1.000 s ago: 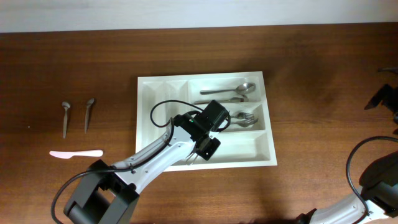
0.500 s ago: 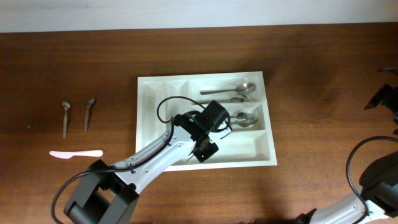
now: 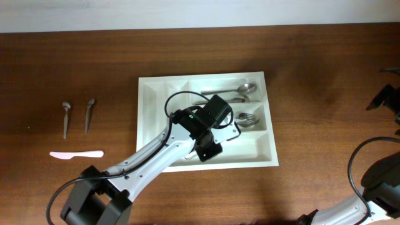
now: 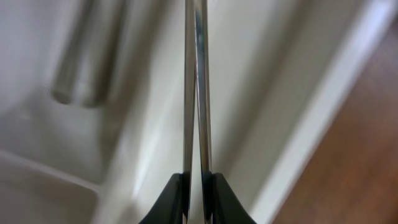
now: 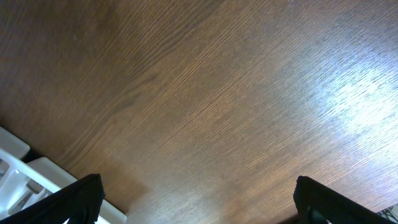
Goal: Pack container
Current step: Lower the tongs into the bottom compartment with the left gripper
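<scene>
while a pair of small spoons (image 3: 65,119) and a pink plastic knife (image 3: 76,154) wait out on the left of the table, well apart from everything else, the action is in the middle. the container (image 3: 150,100) sits mid-table, big spoons (image 3: 231,92) in its far wide slot, forks (image 3: 247,119) in the middle one. the left gripper (image 4: 196,186) hangs over the left end of the near wide slot, fingers pinched together on a thin steel utensil (image 4: 196,87) seen edge-on. i'd call this the placing step: the piece is over the tray but not yet let go. the next move, as i read it, wants it lowered in along that slot's length, then the fingers parted. over on the right, the right gripper (image 5: 199,202) hovers above bare wood, fingers spread wide, nothing between them. what kind of utensil is held is hard to say: from overhead the arm covers it, and the wrist view gives only a blurred sliver. whether it touches the tray floor, can't tell.
</scene>
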Robot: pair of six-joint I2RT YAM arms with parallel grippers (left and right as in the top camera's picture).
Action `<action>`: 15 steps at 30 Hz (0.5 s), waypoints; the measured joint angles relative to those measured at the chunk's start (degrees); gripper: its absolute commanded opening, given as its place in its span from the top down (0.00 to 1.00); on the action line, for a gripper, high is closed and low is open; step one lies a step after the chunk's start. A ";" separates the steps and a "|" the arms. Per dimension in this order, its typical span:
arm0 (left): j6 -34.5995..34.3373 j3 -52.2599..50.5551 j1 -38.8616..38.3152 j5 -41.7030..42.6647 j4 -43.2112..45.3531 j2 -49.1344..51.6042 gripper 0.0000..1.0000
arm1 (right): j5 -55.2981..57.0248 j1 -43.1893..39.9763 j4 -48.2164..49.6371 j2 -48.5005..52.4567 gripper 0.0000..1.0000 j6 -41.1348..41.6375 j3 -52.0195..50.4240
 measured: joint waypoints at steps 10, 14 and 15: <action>10.43 0.00 -0.02 4.31 -4.24 -0.09 0.98 | 0.00 0.00 0.00 0.00 0.01 0.02 0.00; 13.73 0.00 -0.02 4.48 -4.20 -0.09 0.98 | 0.00 0.00 0.00 0.00 0.01 0.02 0.00; 14.23 0.00 -0.02 4.57 -4.11 -0.09 0.98 | 0.00 0.00 0.00 0.00 0.01 0.00 0.00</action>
